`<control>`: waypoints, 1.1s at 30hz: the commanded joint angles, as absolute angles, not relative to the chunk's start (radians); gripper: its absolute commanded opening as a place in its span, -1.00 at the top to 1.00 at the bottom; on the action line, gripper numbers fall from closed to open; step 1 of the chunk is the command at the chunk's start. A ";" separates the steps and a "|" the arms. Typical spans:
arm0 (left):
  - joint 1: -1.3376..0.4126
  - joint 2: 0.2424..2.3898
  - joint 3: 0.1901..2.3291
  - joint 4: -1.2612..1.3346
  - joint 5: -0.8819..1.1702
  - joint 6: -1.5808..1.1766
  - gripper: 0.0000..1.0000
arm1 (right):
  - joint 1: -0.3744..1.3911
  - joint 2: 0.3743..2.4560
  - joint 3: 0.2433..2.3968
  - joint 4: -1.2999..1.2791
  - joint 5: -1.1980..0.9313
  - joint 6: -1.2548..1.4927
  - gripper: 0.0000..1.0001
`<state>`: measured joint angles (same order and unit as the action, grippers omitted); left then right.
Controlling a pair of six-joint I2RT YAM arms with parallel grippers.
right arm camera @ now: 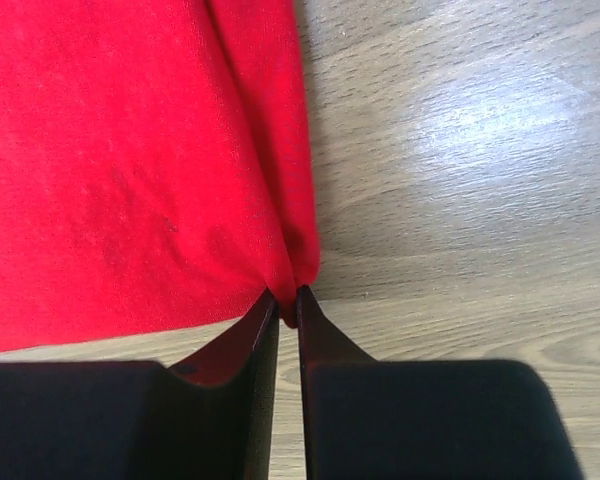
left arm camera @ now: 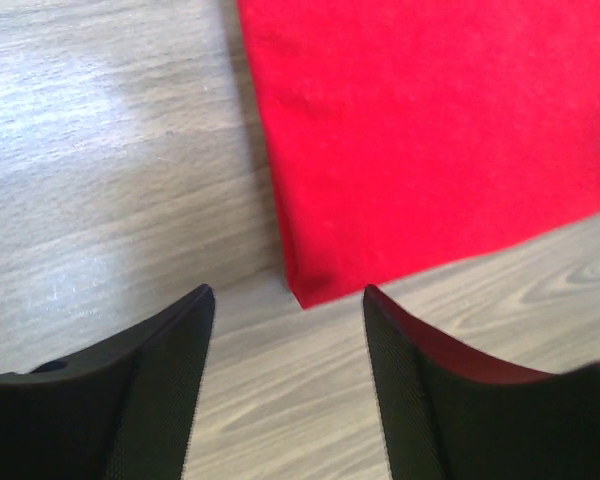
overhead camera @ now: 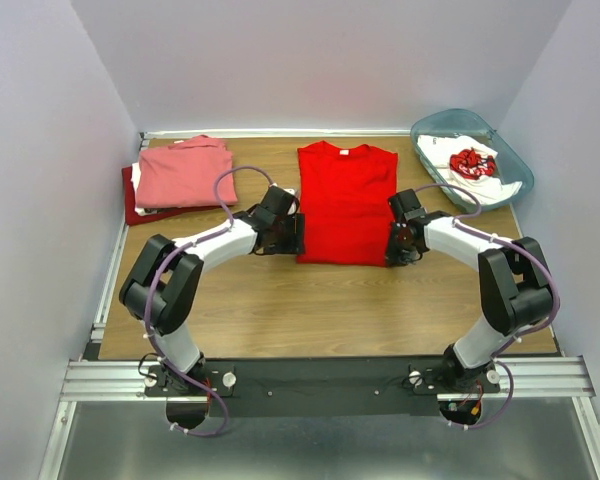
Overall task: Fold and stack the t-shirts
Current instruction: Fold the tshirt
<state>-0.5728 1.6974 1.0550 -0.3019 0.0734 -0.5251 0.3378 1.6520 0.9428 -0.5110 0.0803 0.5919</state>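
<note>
Wooden table [overhead camera: 280,310] w/ pale walls on three sides. Bright red t-shirt [overhead camera: 345,200] lies flat mid-table, sleeves folded in so it makes a long rectangle, collar at the far end, small white neck label [overhead camera: 345,151] showing. Far L corner: a stack of folded shirts, salmon-pink t-shirt [overhead camera: 185,172] on top, darker red t-shirt [overhead camera: 132,205] sticking out at the bottom L, a sliver of white cloth btwn them. Far R: translucent teal bin [overhead camera: 520,170] holding a white t-shirt w/ red print [overhead camera: 465,165]. Both arms reach in to the red shirt's near end, one per side. L gripper [left arm camera: 285,295] sits at the near-L corner, jaws spread wide, corner tip just ahead of the gap, not pinched; bare wood under the fingers. R gripper [right arm camera: 287,295] is at the near-R corner, jaws pinched nearly together w/ the folded red edge caught btwn the tips, cloth bunching slightly there.
</note>
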 commanded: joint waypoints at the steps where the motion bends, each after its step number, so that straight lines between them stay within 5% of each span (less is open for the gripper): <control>1: -0.591 1.724 1.081 -0.333 0.020 -0.529 -0.32 | 0.328 1.680 0.891 -0.492 0.087 0.580 0.65; 21: -0.632 1.818 1.112 -0.347 -0.052 -0.548 -0.12 | 0.328 1.654 0.882 -0.492 0.080 0.578 0.66; 29: -0.655 1.835 1.106 -0.354 -0.051 -0.540 0.17 | 0.328 1.646 0.879 -0.491 0.080 0.580 0.67; 33: -0.675 1.835 1.078 -0.348 -0.026 -0.549 0.50 | 0.328 1.634 0.880 -0.492 0.078 0.583 0.73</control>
